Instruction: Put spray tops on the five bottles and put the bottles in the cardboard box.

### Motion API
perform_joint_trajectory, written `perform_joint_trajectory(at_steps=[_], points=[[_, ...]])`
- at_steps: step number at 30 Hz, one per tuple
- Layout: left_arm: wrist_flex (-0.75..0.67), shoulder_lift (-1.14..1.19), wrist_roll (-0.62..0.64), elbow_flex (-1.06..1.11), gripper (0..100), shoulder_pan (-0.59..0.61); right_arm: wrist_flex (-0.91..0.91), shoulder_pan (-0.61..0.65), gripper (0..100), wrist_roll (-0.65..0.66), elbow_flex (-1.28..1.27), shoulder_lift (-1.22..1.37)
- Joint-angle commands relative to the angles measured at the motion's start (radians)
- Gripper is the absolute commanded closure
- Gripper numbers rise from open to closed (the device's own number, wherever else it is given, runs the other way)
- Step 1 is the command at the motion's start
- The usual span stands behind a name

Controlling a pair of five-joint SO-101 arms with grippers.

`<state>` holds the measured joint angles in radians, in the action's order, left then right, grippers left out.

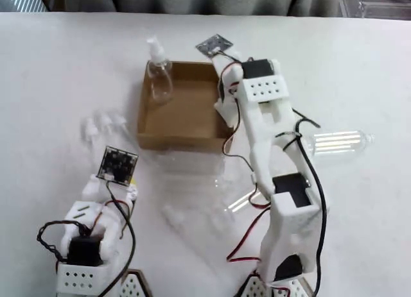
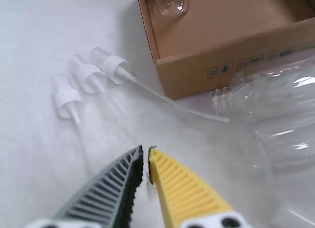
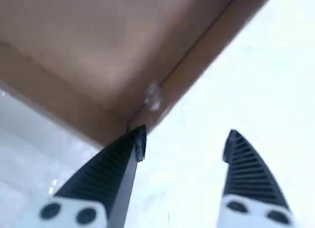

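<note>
The cardboard box (image 1: 149, 127) lies mid-table, with one capped clear bottle (image 1: 158, 74) upright in its far-left corner; that bottle's base (image 2: 170, 2) also shows in the left wrist view. Three loose spray tops (image 2: 91, 78) lie on the table left of the box (image 2: 221, 65). Uncapped clear bottles (image 2: 278, 110) lie in front of the box, and another bottle (image 1: 337, 142) lies at the right. My left gripper (image 2: 146, 161) is shut and empty, hovering short of the spray tops. My right gripper (image 3: 184, 142) is open, one finger by a corner of the box (image 3: 98, 50).
The right arm (image 1: 270, 136) stretches over the lying bottles (image 1: 241, 197) toward the box's right wall. The left arm (image 1: 83, 246) sits at the near-left. The white table has open room at far left and far right.
</note>
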<state>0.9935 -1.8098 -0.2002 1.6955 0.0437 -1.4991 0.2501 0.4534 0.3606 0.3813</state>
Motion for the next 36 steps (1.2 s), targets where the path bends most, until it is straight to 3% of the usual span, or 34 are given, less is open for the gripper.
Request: perform_joint_trajectory(at_steps=[1,5,12,17,28,36], points=[[-0.003,-0.013,-0.009,-0.003,97,0.007,-0.081,-0.051,86.3,-0.002,0.051,-0.067],[-0.003,-0.013,-0.009,-0.003,97,0.005,-0.097,-0.122,98.8,-0.002,0.051,-0.091],[-0.003,-0.013,-0.009,-0.003,97,0.005,-0.22,-0.232,98.1,-0.003,0.032,-0.171],[-0.003,-0.013,-0.009,-0.003,97,0.007,-0.22,-0.305,98.2,-0.002,-0.127,-0.246],[-0.003,-0.013,-0.009,-0.003,97,0.004,-0.177,-0.298,98.2,0.005,-0.555,-0.513],[-0.003,-0.013,-0.009,-0.003,97,0.004,-0.162,-0.189,98.2,0.006,-0.859,-0.823]])
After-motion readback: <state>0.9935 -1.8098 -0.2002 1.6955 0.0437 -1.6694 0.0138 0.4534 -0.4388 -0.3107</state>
